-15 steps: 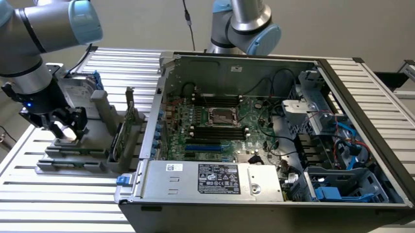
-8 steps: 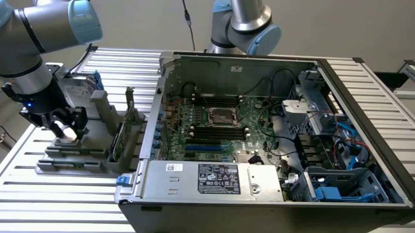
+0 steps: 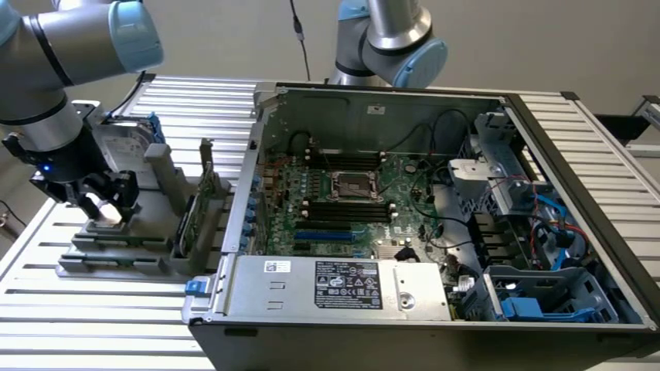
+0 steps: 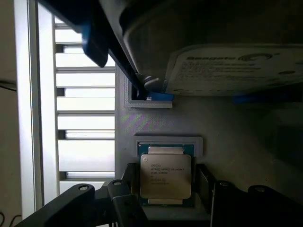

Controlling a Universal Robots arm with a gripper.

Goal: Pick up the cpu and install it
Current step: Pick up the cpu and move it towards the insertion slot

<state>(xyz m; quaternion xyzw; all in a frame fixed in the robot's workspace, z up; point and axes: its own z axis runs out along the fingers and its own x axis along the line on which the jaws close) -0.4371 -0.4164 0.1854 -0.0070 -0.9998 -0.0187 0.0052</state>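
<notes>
Grey holder [image 4: 227,137], silver-topped cpu [image 4: 165,176] seated in its recess, end effector [image 4: 166,183] spread astride it (hard drive [image 4: 222,71] standing nearby)

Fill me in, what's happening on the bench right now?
The arm has its claw lowered onto the grey parts fixture at the exterior view's left, right over the cpu. The cpu lies flat in its holder, next to the hard drive. It is not yet installed. The open computer case sits to the exterior view's right, and the socket on its motherboard looks empty.
</notes>
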